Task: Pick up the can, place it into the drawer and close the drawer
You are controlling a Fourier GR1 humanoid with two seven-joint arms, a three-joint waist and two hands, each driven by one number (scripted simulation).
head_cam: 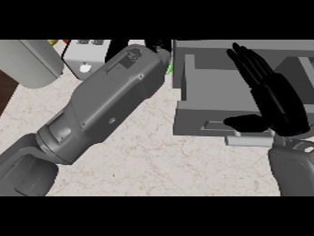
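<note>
Right now the right hand point(276, 99) is open, fingers straight and pointing toward the far edge of the counter, held over the open drawer point(213, 83). Its thumb sticks out to the left, over the drawer's front panel, near the handle point(249, 138). The wrist and grey forearm come in from the lower right corner of the view.

Left hand point(158, 47) mostly hidden: the big grey left forearm point(112, 101) runs diagonally from the lower left corner up to the far middle of the counter, and only a bit of black shows at its tip, just left of the drawer's far left corner. Cannot tell if those fingers are open or closed.

Can point(168, 68): only a thin green sliver shows between the left wrist and the drawer's left wall, outside the drawer, at the left hand's end, well apart from the right hand.

Drawer is pulled out, grey inside. Counter point(166, 161) is pale marble. Grey rounded appliance point(30, 62) sits at the far left corner, with a small white box point(84, 60) just beside it.
</note>
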